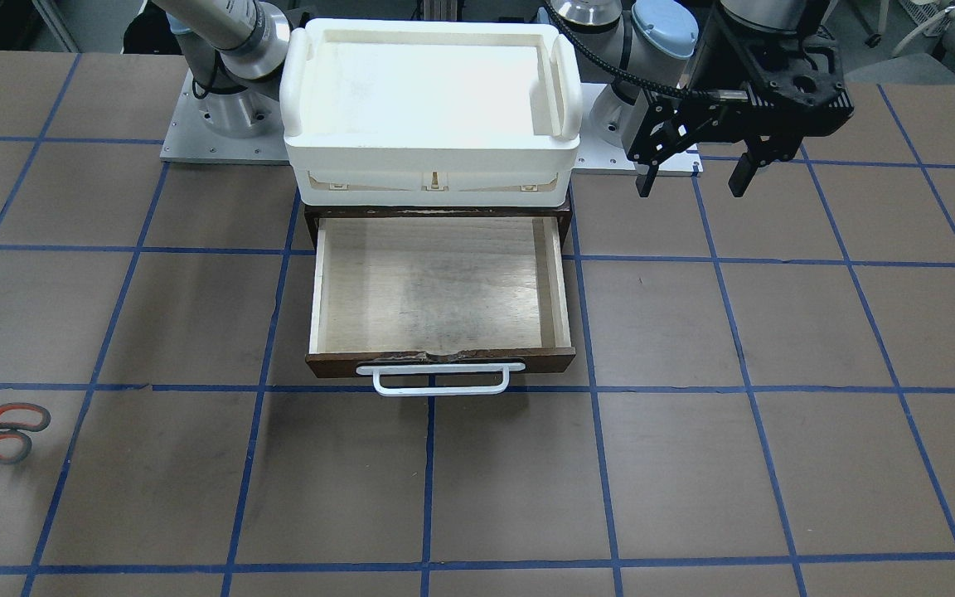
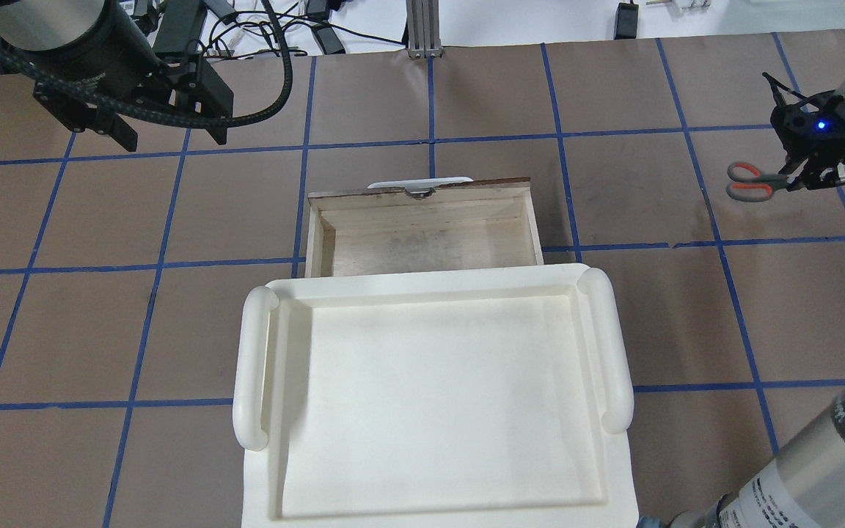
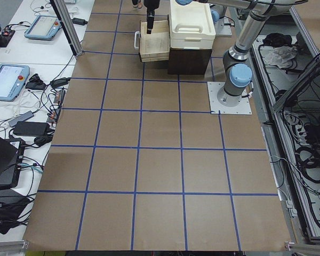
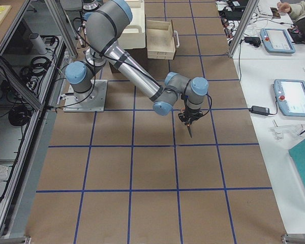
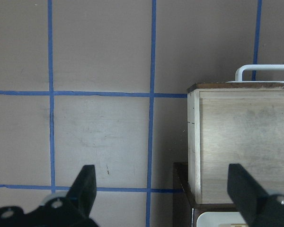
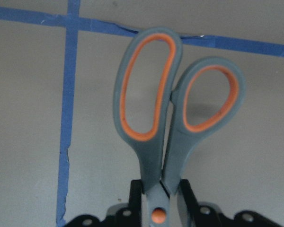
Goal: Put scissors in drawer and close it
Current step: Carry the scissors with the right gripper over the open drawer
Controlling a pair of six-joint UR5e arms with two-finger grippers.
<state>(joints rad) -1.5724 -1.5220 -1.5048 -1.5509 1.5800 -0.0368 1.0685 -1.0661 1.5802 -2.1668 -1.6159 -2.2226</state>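
Note:
The scissors (image 6: 170, 118), with grey-and-orange loop handles, are gripped near the pivot by my right gripper (image 6: 160, 198), which is shut on them. They show at the far right of the overhead view (image 2: 751, 182) and at the left edge of the front view (image 1: 7, 431), low over the table. The drawer (image 1: 444, 362) stands pulled open, its pale plywood floor (image 2: 422, 238) bare and its white bar handle (image 1: 440, 379) in front. My left gripper (image 1: 693, 178) is open and empty, hovering beside the cabinet, apart from the drawer (image 5: 236, 142).
A white plastic tray (image 1: 432, 153) sits on top of the dark cabinet behind the drawer; it also shows in the overhead view (image 2: 246, 367). Blue tape lines grid the brown table. Both arm bases stand beside the cabinet.

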